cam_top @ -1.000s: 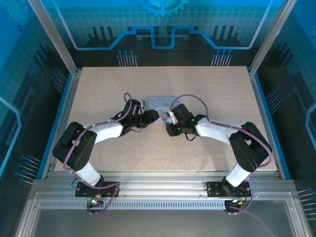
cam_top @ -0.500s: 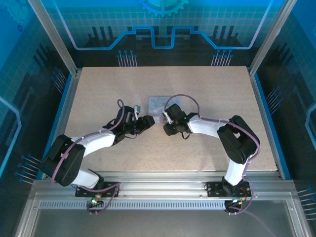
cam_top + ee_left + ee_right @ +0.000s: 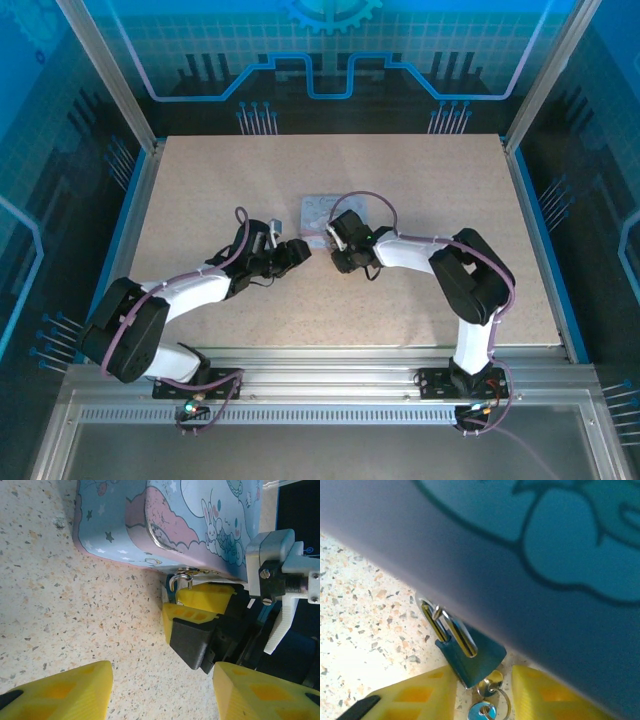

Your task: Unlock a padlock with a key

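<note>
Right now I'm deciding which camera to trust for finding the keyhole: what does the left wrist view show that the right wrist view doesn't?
Only the left wrist: the open left pincer, the cartoon rabbits on the tin box, and the right pincer seen from outside, flanking the padlock. Only the right wrist: the padlock's bluish body close up, with a small metal ring hanging beneath it. Both: the shackle at the tin box's edge and the speckled table.

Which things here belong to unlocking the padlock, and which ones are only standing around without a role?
For the job: padlock, key at its lower end, right gripper beside both.
Only around: cartoon tin box carrying the padlock, left gripper open and apart, table.
</note>
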